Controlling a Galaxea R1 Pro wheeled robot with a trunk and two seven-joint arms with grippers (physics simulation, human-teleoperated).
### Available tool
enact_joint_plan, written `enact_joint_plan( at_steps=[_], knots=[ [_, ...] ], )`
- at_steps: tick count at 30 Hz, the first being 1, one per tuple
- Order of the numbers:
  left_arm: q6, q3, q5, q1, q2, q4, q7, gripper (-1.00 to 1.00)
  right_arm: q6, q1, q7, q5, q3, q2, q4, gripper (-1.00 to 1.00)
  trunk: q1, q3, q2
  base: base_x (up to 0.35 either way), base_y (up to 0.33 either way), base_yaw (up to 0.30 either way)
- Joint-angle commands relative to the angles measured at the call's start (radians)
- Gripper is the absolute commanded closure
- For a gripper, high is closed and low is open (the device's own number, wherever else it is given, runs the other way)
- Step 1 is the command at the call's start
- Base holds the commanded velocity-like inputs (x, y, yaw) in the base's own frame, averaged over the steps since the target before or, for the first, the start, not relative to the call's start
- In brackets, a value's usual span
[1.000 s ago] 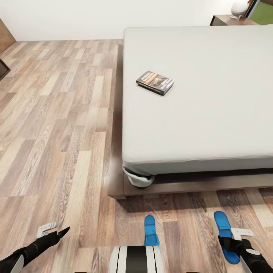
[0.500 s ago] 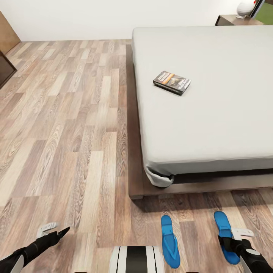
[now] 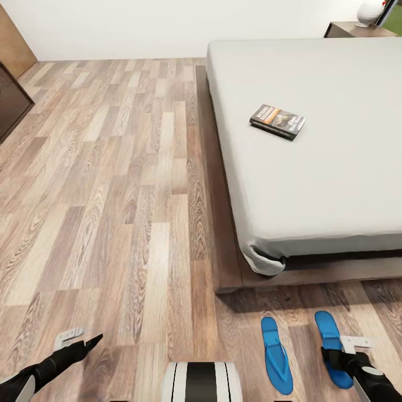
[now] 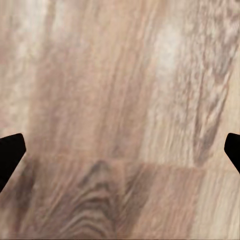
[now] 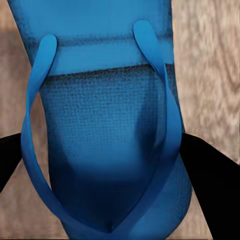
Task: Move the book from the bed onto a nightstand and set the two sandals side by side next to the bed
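The book (image 3: pixel 277 121) lies flat on the pale mattress of the bed (image 3: pixel 335 184), near its left side. A nightstand (image 3: pixel 357 29) stands by the bed's far corner. One blue sandal (image 3: pixel 277 363) lies on the floor in front of the bed's foot. The other sandal (image 3: pixel 329 339) sits just to its right, with my right gripper (image 3: pixel 338 357) shut on it. In the right wrist view that sandal (image 5: pixel 100 100) lies between the dark fingers (image 5: pixel 207 170). My left gripper (image 3: pixel 86 343) hangs open over bare floor (image 4: pixel 120 100), far left of both sandals.
A dark brown dresser (image 3: pixel 11 103) stands at the left edge by the wall. A white round object (image 3: pixel 370 11) sits on the nightstand. Wide wooden floor (image 3: pixel 111 184) stretches left of the bed. My trunk (image 3: pixel 201 382) shows at the bottom middle.
The whole view has slid leftward, so bed, book and the floor sandal sit further right in the picture. The sandal in my right gripper kept its place with the gripper.
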Motion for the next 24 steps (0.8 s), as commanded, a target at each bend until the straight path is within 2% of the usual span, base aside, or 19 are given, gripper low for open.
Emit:
enact_joint_plan(
  at_steps=[1,13,24],
  knots=[
    [0.01,0.005,0.003,-0.001,-0.001,0.0,-0.006,-1.0,0.006,0.0,0.006,0.005,-0.005,0.0,-0.003,1.0,0.0,-0.001,0.0,0.0,0.277,0.0],
    [0.01,0.005,0.003,-0.001,-0.001,0.0,-0.006,-1.0,0.006,0.0,0.006,0.005,-0.005,0.0,-0.003,1.0,0.0,-0.001,0.0,0.0,0.204,0.0],
    [0.01,0.005,0.003,-0.001,-0.001,0.0,-0.006,-1.0,0.006,0.0,0.006,0.005,-0.005,0.001,-0.003,1.0,0.0,-0.001,0.0,0.0,0.016,0.0]
  ],
)
